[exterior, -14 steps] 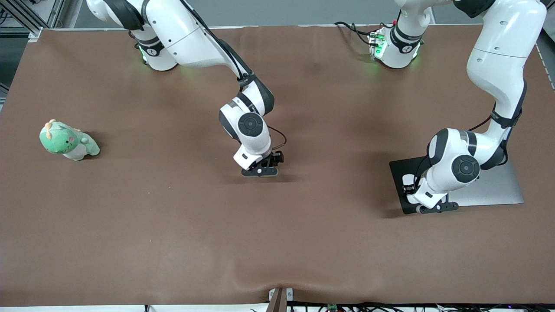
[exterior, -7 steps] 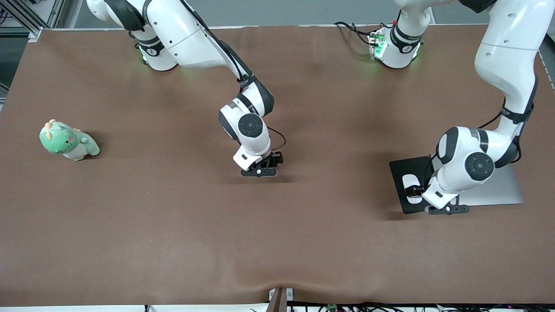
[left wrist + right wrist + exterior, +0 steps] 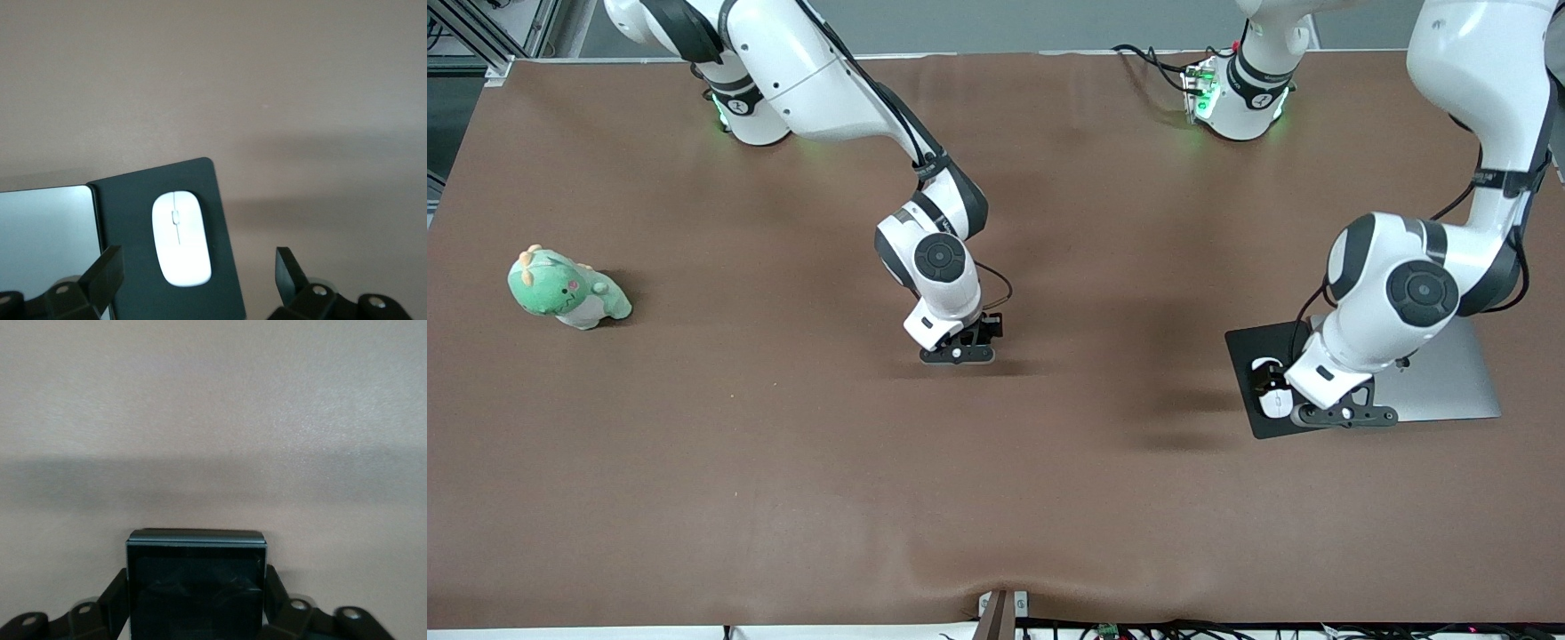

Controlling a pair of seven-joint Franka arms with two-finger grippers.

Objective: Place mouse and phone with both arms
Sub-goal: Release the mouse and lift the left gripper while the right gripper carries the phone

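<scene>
Altogether one mouse (image 3: 181, 237), one phone (image 3: 195, 583).

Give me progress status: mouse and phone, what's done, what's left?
Done: the mouse lies on the mouse pad beside the laptop; the left gripper is open above it. In hand: the right gripper is shut on the phone, low over mid-table. Left: place the phone.

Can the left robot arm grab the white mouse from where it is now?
Probably yes. The left gripper hangs right over the mouse with its jaws open wider than the mouse. The mouse lies bare on the black mouse pad, and nothing stands between them.
</scene>
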